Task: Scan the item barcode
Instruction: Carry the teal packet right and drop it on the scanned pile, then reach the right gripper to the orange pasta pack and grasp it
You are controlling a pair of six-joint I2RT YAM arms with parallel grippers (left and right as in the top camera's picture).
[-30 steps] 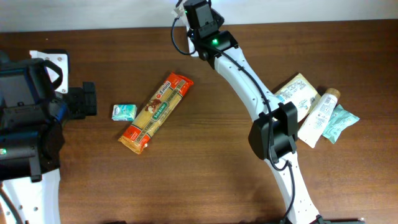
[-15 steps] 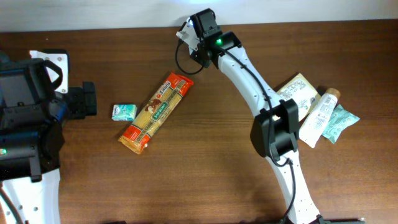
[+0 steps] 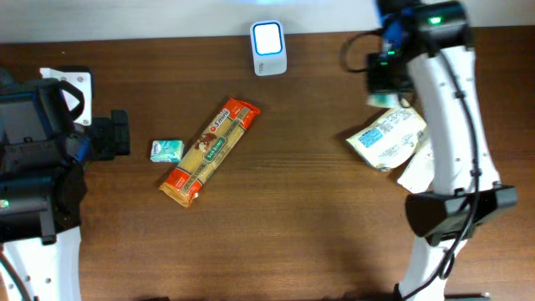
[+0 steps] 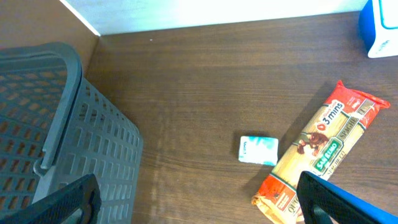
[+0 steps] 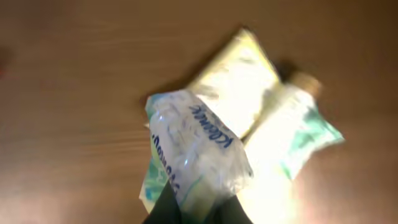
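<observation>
R jaws tight on pkt (image 5: 193, 146), aloft

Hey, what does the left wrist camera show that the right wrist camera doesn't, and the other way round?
Only the left wrist view: a grey basket on the left, a small teal packet, a pasta pack lying diagonally, and the edge of the scanner in the top right corner.

Only the right wrist view: a tissue pack pinched in the right gripper above the table, with a cream pouch and a tube lying below, both blurred.

Both views: the brown wooden table.
</observation>
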